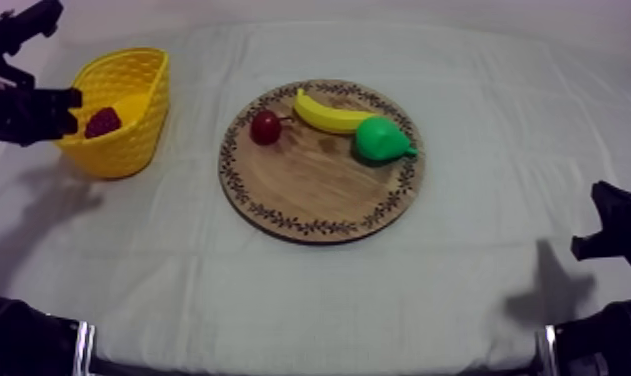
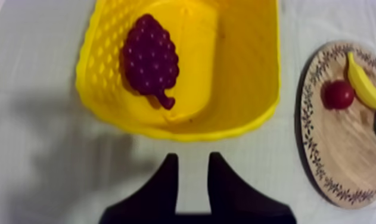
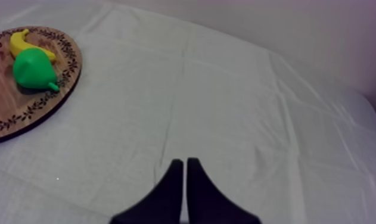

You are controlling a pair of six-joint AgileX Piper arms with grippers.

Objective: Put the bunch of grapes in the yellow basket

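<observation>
The left gripper (image 2: pixel 193 159) is slightly open and empty, just outside the yellow basket (image 2: pixel 238 128). The bunch of grapes (image 2: pixel 149 59) lies inside that basket, away from the wooden board (image 2: pixel 339 161). I judge the placing is done; next, this arm needs only to draw back clear. The right gripper (image 3: pixel 184 164) is closed on nothing.

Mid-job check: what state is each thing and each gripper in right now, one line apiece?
yellow basket: upright, one fruit inside
bunch of grapes: lying inside the basket
wooden board: flat on the cloth, carrying three fruits
banana: lying on the board
pear: on the board beside the banana
small red fruit: on the board
left gripper: open, empty, near the basket's rim
right gripper: shut on nothing, over cloth
</observation>
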